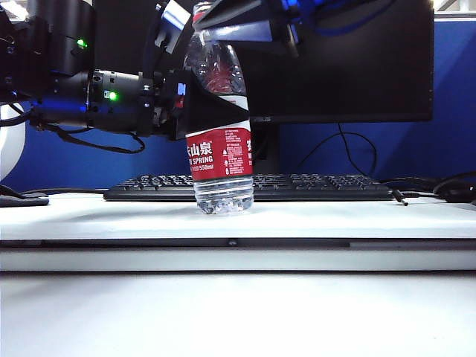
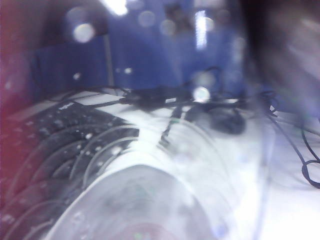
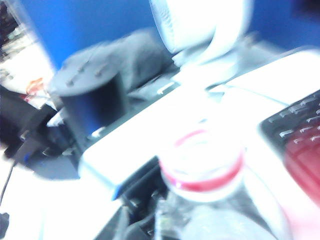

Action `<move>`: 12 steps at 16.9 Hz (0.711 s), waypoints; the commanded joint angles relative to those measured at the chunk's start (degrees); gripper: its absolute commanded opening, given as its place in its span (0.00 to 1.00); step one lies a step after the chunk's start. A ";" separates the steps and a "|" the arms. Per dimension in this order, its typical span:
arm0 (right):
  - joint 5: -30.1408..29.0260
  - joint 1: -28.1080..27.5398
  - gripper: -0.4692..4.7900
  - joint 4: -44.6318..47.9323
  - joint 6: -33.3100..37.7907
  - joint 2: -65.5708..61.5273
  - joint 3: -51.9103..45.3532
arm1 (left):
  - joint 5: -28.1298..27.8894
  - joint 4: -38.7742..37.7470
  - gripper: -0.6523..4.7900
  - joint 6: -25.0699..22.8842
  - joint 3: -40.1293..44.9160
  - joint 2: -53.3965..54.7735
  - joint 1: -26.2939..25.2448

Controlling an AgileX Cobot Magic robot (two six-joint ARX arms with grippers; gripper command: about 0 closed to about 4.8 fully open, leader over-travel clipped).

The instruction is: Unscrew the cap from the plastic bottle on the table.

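bottle upright (neck up) | left gripper clamps body

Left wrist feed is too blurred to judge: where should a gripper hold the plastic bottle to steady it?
Grip the plastic bottle on the white band at the top of its label, coming in level from the exterior view's left. It stands upright, and the right gripper crowds its top. The left gripper is clamped there now.

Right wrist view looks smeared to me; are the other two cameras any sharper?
Right wrist view: motion-blurred, the clear ribbed plastic bottle and its red neck ring smeared. Left wrist view: soft, glary, bottle wall fills it. Exterior view: sharp, dim, left gripper beside the bottle.
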State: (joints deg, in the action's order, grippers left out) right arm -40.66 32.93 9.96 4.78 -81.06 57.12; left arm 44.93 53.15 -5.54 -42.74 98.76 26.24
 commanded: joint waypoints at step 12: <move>16.76 -0.09 0.17 -15.74 -3.85 8.57 0.24 | -4.20 0.11 0.56 -0.07 -0.02 0.02 0.35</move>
State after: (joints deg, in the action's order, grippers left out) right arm -23.77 32.80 -4.45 2.00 -73.54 57.19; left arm 40.93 53.32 -5.50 -42.74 98.76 26.59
